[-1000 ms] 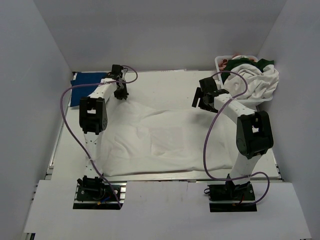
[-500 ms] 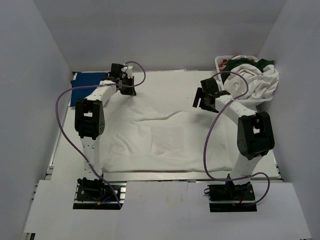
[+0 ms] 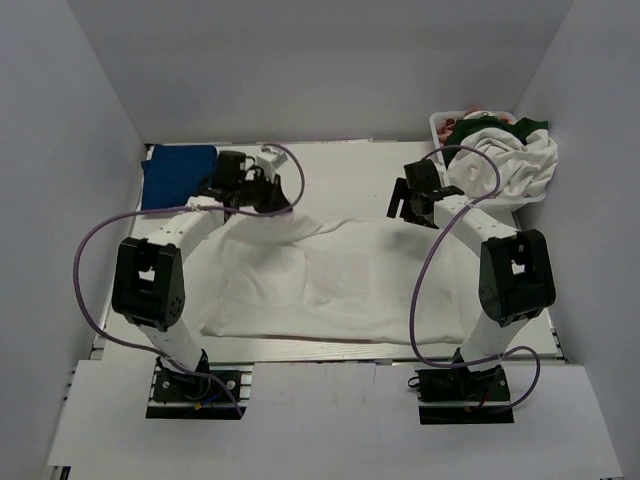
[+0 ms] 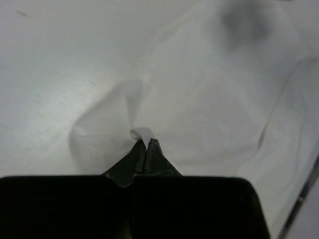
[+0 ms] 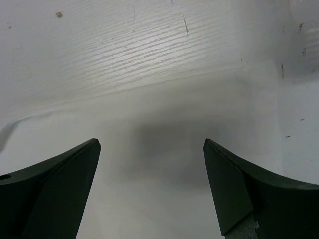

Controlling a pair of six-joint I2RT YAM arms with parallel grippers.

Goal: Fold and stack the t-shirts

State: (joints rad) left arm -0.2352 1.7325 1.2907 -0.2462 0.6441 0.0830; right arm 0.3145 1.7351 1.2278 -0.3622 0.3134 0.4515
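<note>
A large white t-shirt [image 3: 330, 280] lies spread and rumpled over the middle of the table. My left gripper [image 3: 272, 197] is at the shirt's far left corner and is shut on the cloth. In the left wrist view the left gripper [image 4: 145, 142] pinches a small fold of white t-shirt [image 4: 141, 133], and the fabric [image 4: 209, 99] rises in a tent towards it. My right gripper [image 3: 400, 203] hovers open over the shirt's far right edge. In the right wrist view the right gripper [image 5: 152, 144] has white cloth [image 5: 159, 189] and bare table below it.
A royal-blue t-shirt [image 3: 175, 175] lies flat at the back left corner. At the back right a white basket [image 3: 438, 122] holds a heaped white tee [image 3: 515, 165] and a dark green one [image 3: 480, 130]. Purple cables loop off both arms.
My left gripper closed on the white shirt's far left corner, then swung right and towards the middle, dragging the cloth with it. The right gripper stayed open and barely moved.
</note>
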